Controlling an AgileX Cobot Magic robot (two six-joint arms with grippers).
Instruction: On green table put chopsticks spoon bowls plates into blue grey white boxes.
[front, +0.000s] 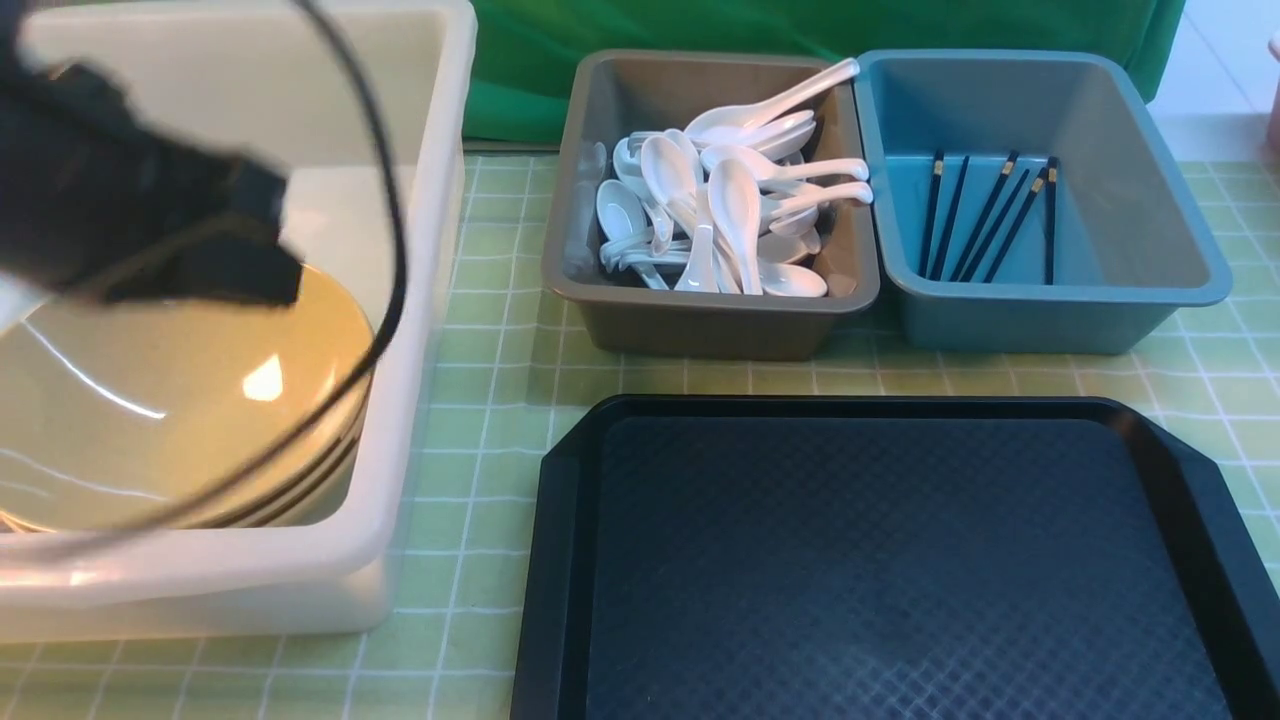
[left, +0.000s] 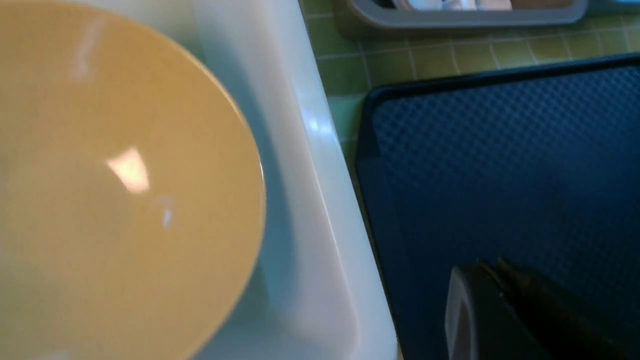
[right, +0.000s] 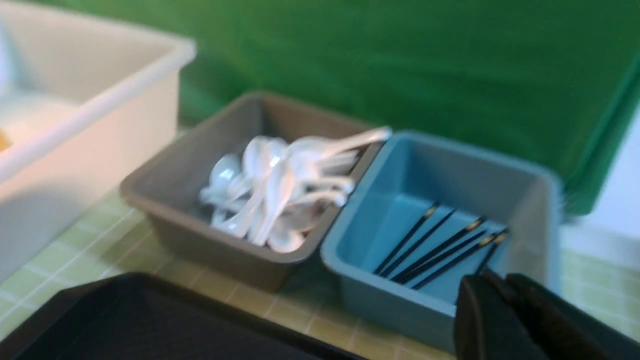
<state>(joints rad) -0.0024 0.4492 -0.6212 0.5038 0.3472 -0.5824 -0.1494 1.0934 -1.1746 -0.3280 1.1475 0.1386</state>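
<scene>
Most of the sorting looks done, so what remains to go wrong lies mainly with the arms themselves. At the left of the front view the large translucent white plastic tub (front: 420, 300) holds a stack of wide, glossy olive-tan bowls (front: 180, 400), and the blurred black left arm, trailing a looped black cable (front: 385, 200), hangs right over them. In the left wrist view the left gripper (left: 492, 280) sits at the lower right of the frame with its jaws pressed together on nothing, over the white tub with the bowls (the tan bowl fills the left of that frame). If the arm swings across low, the cable or the closed jaws could catch that rolled rim and jolt the tub, rattling or chipping the stacked bowls. At upper centre, the brownish-grey plastic tub (front: 600, 200) is heaped with white ceramic soup spoons (front: 735, 210); one handle pokes over the back corner, so a knock there could tip a spoon out onto the pale green gridded tabletop (front: 480, 400). The thin black chopsticks with gold bands (front: 990, 220) lie in the teal-blue plastic tub (front: 1160, 230) at upper right. The right gripper (right: 505, 287), at the lower right of its wrist view, also appears closed and empty, high up and well away from that tub. No small white dishes are visible anywhere.
</scene>
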